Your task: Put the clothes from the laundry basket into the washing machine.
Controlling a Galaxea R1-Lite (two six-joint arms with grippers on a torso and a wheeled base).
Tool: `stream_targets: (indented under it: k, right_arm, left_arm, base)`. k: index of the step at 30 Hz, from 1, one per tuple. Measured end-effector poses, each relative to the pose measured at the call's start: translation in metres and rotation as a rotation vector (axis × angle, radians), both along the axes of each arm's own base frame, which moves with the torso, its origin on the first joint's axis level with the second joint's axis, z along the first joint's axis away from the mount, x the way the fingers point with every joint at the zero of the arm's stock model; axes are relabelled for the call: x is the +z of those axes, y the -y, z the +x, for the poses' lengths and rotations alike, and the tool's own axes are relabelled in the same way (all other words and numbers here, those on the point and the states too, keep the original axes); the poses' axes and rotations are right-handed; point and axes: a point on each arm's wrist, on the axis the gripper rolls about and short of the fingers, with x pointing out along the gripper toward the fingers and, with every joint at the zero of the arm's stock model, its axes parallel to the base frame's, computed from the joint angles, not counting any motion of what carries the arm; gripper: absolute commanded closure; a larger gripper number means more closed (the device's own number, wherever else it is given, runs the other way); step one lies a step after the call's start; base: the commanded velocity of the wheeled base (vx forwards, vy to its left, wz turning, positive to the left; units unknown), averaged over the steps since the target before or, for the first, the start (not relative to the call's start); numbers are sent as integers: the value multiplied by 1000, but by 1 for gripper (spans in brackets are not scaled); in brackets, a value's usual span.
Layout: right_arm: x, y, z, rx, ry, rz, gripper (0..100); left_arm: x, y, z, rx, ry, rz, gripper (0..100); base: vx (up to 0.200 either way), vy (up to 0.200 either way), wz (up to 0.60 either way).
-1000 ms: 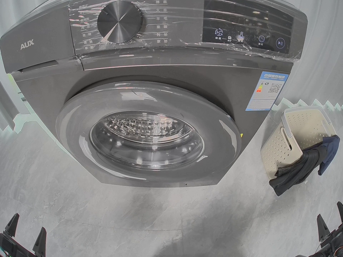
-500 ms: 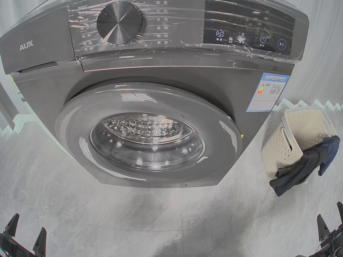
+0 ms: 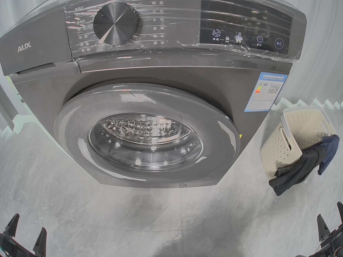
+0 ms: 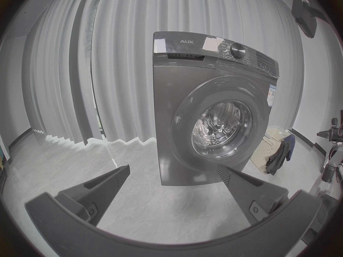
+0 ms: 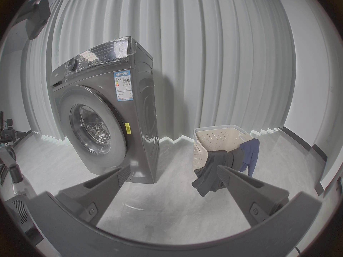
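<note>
A dark grey washing machine [image 3: 150, 72] stands straight ahead, its round glass door [image 3: 146, 140] shut; it also appears in the left wrist view [image 4: 214, 107] and right wrist view [image 5: 103, 111]. A cream laundry basket [image 3: 303, 132] sits on the floor to the machine's right. A black garment [image 3: 296, 170] and a navy garment [image 3: 328, 150] hang over its rim. My left gripper [image 3: 25, 232] is low at the near left, open and empty. My right gripper [image 3: 330, 220] is low at the near right, open and empty, well short of the basket [image 5: 221, 140].
Pale pleated curtains [image 5: 214, 54] hang behind the machine and basket. The marbled grey floor [image 3: 178, 215] lies between me and the machine. A wall [image 5: 311, 97] with a dark skirting stands beyond the basket.
The whole head view has shifted slightly, so the camera moved. Both grippers have moved a little; the clothes look unmoved.
</note>
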Motion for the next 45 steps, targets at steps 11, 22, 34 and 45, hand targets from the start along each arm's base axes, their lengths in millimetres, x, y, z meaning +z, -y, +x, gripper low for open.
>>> stream_targets:
  k: [11, 22, 34, 45]
  right_arm:
    - [0, 0, 0, 0, 0, 0, 0]
    - [0, 0, 0, -1, 0, 0, 0]
    - [0, 0, 0, 0, 0, 0, 0]
    - [0, 0, 0, 0, 0, 0, 0]
  left_arm:
    - [0, 0, 0, 1, 1, 0, 0]
    - [0, 0, 0, 1, 1, 1, 0]
    - [0, 0, 0, 1, 1, 0, 0]
    - [0, 0, 0, 1, 1, -4, 0]
  base:
    - [0, 91, 0]
    - [0, 0, 0]
    - [0, 0, 0]
    - [55, 0, 0]
